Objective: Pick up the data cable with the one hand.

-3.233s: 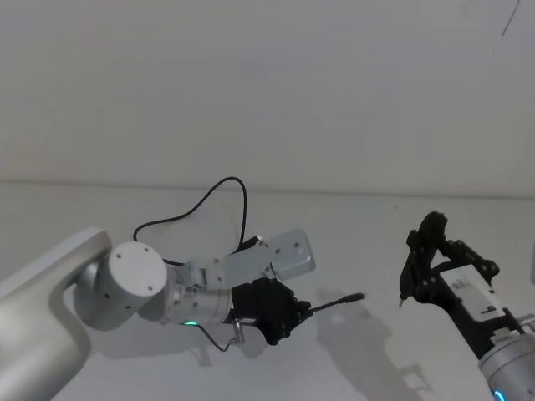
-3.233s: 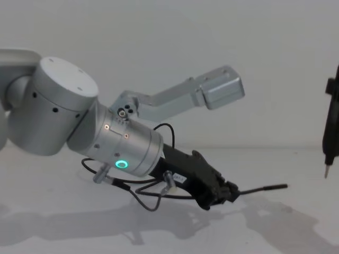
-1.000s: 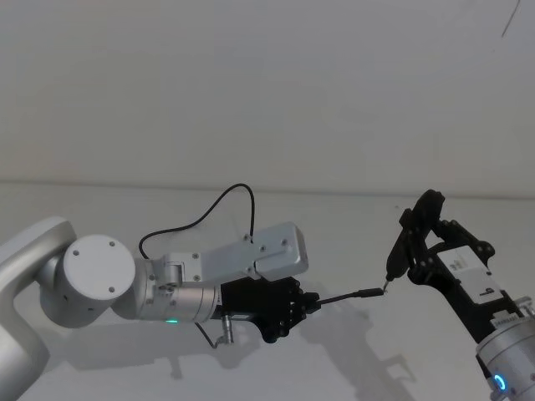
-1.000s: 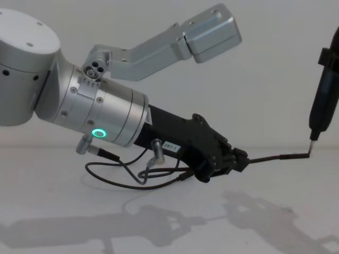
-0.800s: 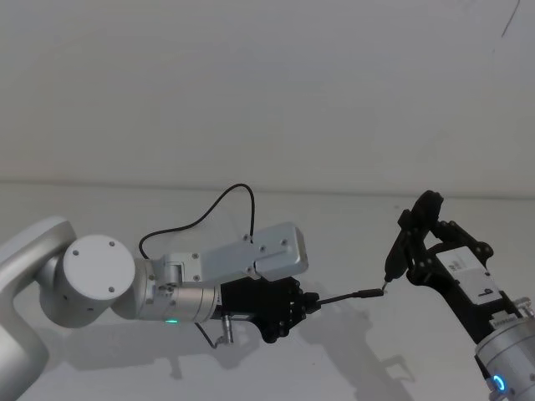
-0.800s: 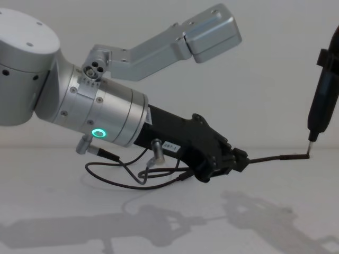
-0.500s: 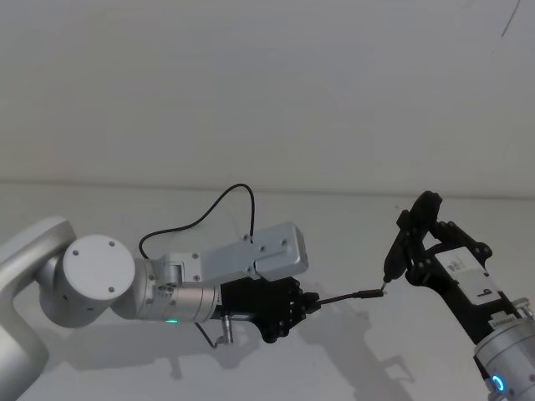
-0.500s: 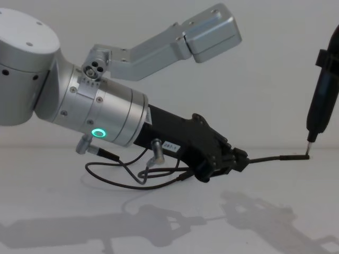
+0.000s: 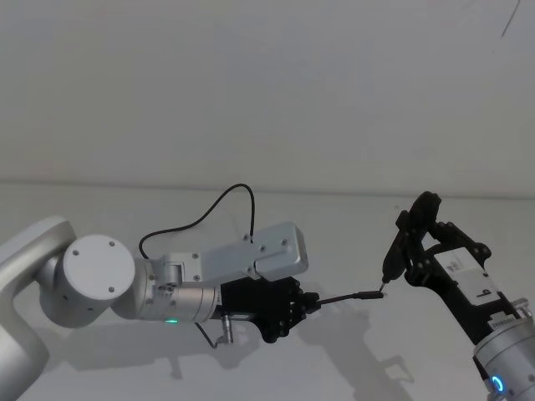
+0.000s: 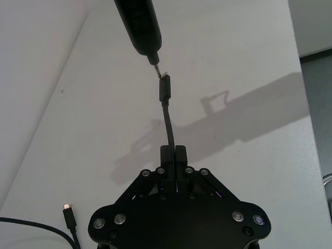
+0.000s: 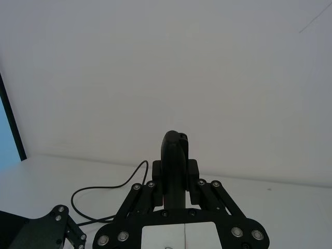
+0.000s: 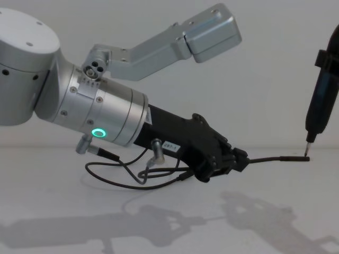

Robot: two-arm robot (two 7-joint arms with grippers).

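— Black and matt, that angular claw on your left: what's it got?

— My left gripper (image 12: 235,159) is clenched on the data cable (image 12: 270,157), just behind the near plug. A few seconds back that plug hung low over the white table (image 12: 296,211); I have since raised it, and it now sticks out stiff and level to the right, off the surface. The rest trails back under my silver wrist, thin and limp, beside the grey wire (image 12: 157,151) with its metal elbow. The far plug (image 10: 69,217) hangs in the air beside my gripper.

— And what changed just now?

— Half a second ago the pointed tip of the dark tool (image 12: 320,95) was touching the plug's end. Now the tip still touches it.

— Who holds that tool?

— My right gripper (image 9: 422,259), on the right, clamped around its smooth, narrow, upright body.

— So is the job done?

— I'd judge the pick-up made: one hand holds the cable alone, nothing else props the plug. Being slim and slick, it could slip if I swing fast.
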